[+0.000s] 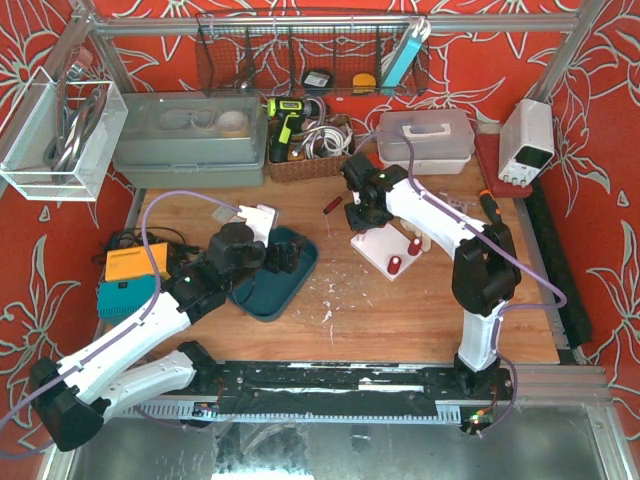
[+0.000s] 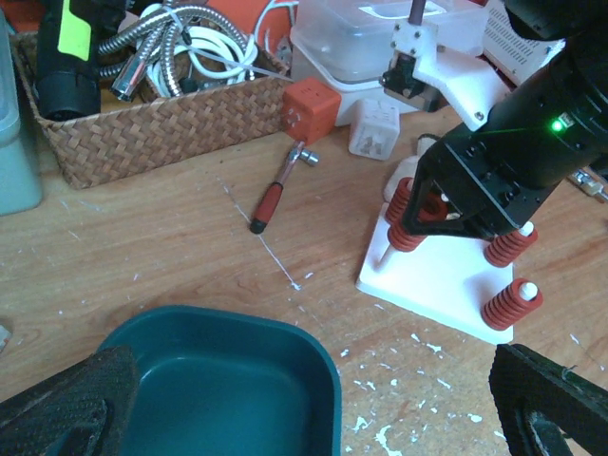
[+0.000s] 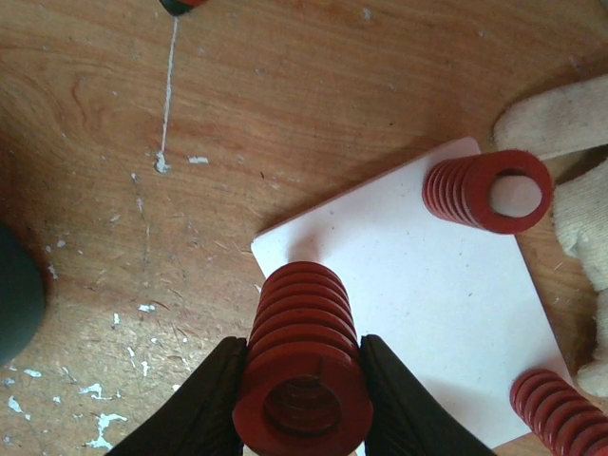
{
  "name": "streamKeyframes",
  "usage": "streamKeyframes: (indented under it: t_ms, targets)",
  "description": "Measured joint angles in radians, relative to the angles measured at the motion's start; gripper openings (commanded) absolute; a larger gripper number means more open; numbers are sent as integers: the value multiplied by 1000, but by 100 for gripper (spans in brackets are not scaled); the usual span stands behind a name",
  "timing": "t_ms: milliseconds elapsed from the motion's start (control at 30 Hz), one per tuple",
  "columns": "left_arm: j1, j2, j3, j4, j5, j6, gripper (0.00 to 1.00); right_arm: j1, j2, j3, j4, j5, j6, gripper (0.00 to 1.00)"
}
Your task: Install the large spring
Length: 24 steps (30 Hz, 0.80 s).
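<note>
Held large red spring (image 3: 304, 370) clenched in right fingers (image 3: 204, 404) at a corner of the white base plate (image 3: 427, 313). Hung left fingers (image 2: 66, 404) released over the teal tray (image 2: 228, 380). Risked a jam: if tilted off its peg (image 2: 389, 255), could have caught, shoved the plate, or popped loose.

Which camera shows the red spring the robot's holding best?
Right wrist view: the spring sits close, pinched between both fingers. Left wrist view shows its side, partly covered. From above, the right arm hides it.
</note>
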Motion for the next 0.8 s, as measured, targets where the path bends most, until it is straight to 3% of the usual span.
streamKeyframes:
  t_ms: [167,300,533,800]
  targets:
    - [1,1,0,0,1,0,100,0,24,-15,11,-4,2,12]
    - [4,1,0,0,2,0,100,0,63,-14,20,-2,2,33]
    - [6,-16,-12,-2,0,-4,100,0,76,-11,18,27,5,47]
    - [5,-26,-45,22,-45,-51,100,0,-58,-22,-19,107,-23,73]
